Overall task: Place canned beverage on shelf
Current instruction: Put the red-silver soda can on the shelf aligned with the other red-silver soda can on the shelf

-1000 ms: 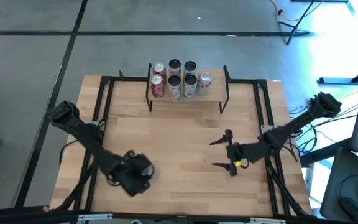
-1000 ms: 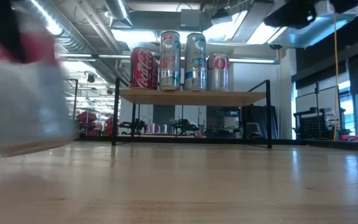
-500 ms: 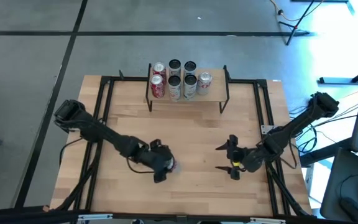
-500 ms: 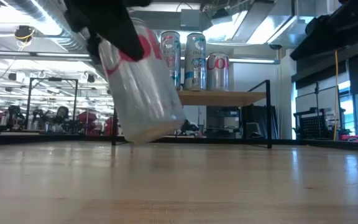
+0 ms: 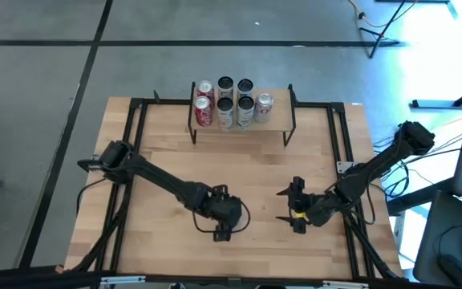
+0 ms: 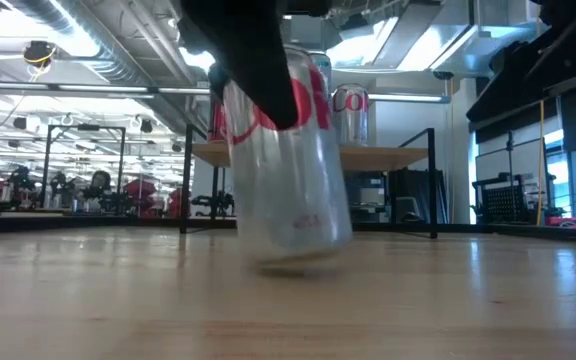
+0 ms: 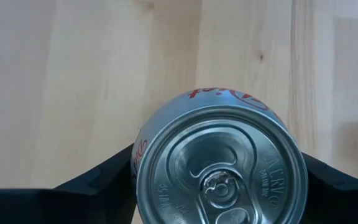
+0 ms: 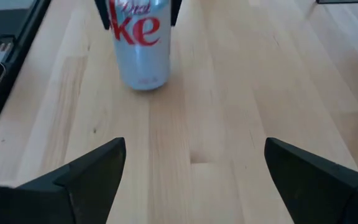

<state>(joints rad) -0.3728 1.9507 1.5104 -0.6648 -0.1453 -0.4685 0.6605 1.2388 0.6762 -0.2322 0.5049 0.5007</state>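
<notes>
Big picture first: the wooden table (image 5: pixel 239 164) runs in pale planks under me, a black frame around its edges, grey floor beyond, and the level camera catches bright ceiling lights and pipes in the room behind. At twelve o'clock on the table sits the shelf (image 5: pixel 275 119), its plank top crowded with cans (image 5: pixel 224 103) toward the left end. Now the can (image 6: pixel 286 160) itself: silver, red lettering, pull-tab lid (image 7: pixel 219 168) facing straight into my wrist camera, so its long axis stands near vertical, top up. It sits around six o'clock of the shelf, mid-table toward the front. My left gripper (image 5: pixel 224 215) is clamped on it from above, fingers (image 7: pixel 98 180) hugging both sides. My right gripper (image 5: pixel 289 205) waits at three o'clock of the can, prongs spread wide.
</notes>
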